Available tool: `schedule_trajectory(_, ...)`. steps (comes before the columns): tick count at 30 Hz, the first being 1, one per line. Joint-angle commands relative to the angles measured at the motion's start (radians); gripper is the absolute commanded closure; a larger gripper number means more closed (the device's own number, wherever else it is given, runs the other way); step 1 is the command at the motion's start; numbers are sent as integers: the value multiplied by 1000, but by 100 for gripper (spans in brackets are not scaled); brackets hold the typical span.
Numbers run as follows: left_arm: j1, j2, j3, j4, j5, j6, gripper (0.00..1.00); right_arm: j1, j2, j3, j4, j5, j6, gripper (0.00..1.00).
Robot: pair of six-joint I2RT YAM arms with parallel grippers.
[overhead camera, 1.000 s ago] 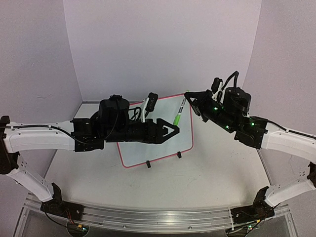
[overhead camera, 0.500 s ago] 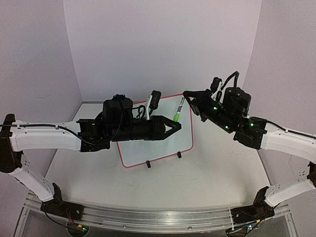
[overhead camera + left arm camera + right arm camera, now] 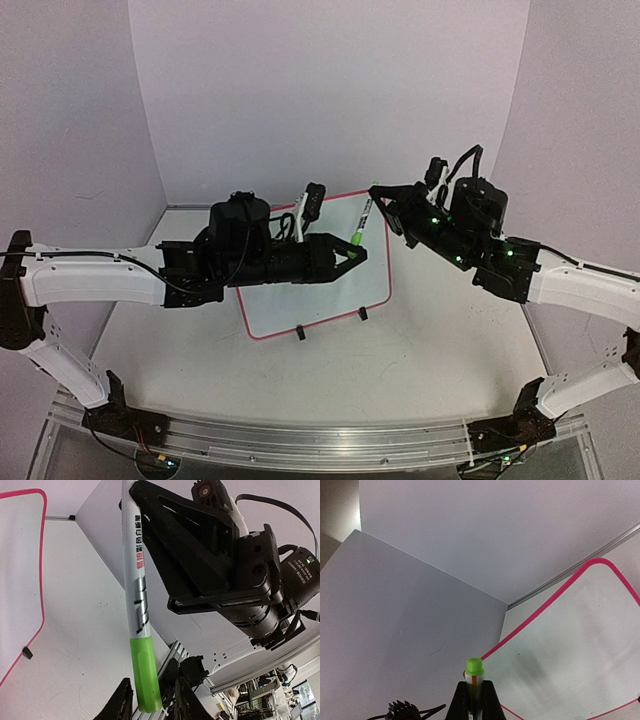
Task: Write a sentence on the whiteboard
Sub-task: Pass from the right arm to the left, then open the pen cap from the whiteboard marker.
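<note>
The whiteboard (image 3: 330, 295) with its red-pink frame lies on the table on two black clip feet. No sentence shows on the part of its white face that I can see. A white marker (image 3: 364, 214) with a green cap (image 3: 356, 238) hangs tilted above the board. My right gripper (image 3: 379, 193) is shut on the marker's rear end (image 3: 474, 667). My left gripper (image 3: 356, 256) is open, and its fingers (image 3: 120, 702) stand on either side of the green cap (image 3: 145, 675), with gaps showing. The board's corner also shows in the left wrist view (image 3: 20, 555) and the right wrist view (image 3: 570, 655).
Lilac walls close the table at the back and on both sides (image 3: 330, 90). The aluminium rail (image 3: 320, 440) runs along the near edge. A black part with a white stem (image 3: 308, 206) stands up behind my left wrist, over the board's far edge.
My left arm has reached further right and a little up, bringing its open fingers around the marker's green cap. My right gripper and the marker have hardly moved.
</note>
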Motion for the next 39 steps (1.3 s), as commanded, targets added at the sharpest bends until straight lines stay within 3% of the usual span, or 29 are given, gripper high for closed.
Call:
schedule_trajectory(1, 2, 10, 47, 44, -11, -4, 73, 8, -25, -3, 6, 8, 12, 100)
schedule_trajectory(4, 2, 14, 42, 47, -16, -6, 81, 10, -32, -13, -1, 7, 15, 100)
schedule_trajectory(7, 2, 15, 34, 37, -34, -6, 96, 11, -34, -23, -5, -10, 9, 100)
schedule_trajectory(11, 3, 6, 30, -30, -58, 15, 100, 11, -43, -28, -57, -50, -23, 100)
schedule_trajectory(12, 4, -1, 27, -48, -62, 24, 100, 12, -50, -28, -80, -58, -41, 95)
schedule_trajectory(14, 11, -24, 13, -99, -67, 49, 100, 12, -67, -22, -152, -75, -82, 75)
schedule_trajectory(17, 41, -66, -22, -164, -15, 80, 100, 12, -102, 2, -304, -86, -166, 30)
schedule_trajectory(19, 64, -97, -41, -245, 41, 114, 100, 11, -125, 31, -426, -93, -235, 13)
schedule_trajectory(21, 79, -122, -48, -317, 104, 186, 100, 3, -128, 81, -550, -124, -314, 4)
schedule_trajectory(24, 96, -159, -60, -411, 236, 309, 100, -42, -109, 145, -681, -264, -399, 2)
schedule_trajectory(29, 104, -175, -41, -560, 422, 450, 100, -192, -60, 164, -709, -704, -496, 3)
schedule_trajectory(35, 105, -128, 5, -661, 574, 551, 100, -200, 46, 207, -688, -1104, -550, 3)
schedule_trajectory(39, 106, -77, 43, -687, 588, 584, 100, -197, 102, 203, -653, -1254, -544, 7)
